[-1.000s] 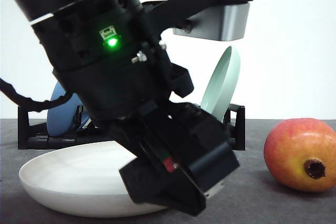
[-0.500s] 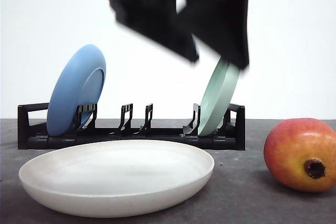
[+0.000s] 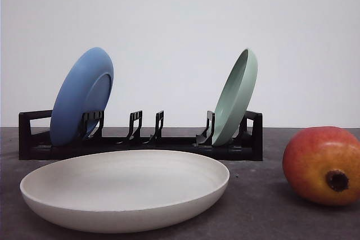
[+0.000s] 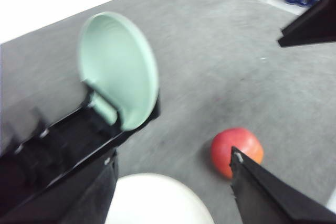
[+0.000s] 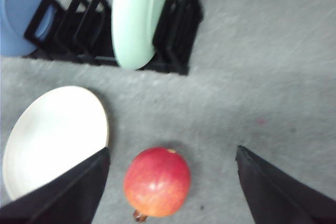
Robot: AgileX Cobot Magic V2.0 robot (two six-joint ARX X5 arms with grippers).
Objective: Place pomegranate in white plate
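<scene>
Pomegranate (image 3: 325, 166) on the table at 3 o'clock of the white plate (image 3: 125, 188), front view; left gripper (image 4: 173, 192) spread wide, left wrist view; right gripper (image 5: 170, 182) spread above the fruit, right wrist view.

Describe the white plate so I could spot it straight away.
Find the black dish rack across the back of the grey table. The white plate lies flat just in front of it. Unlike the blue plate and pale green plate, it isn't standing upright in the rack.
</scene>
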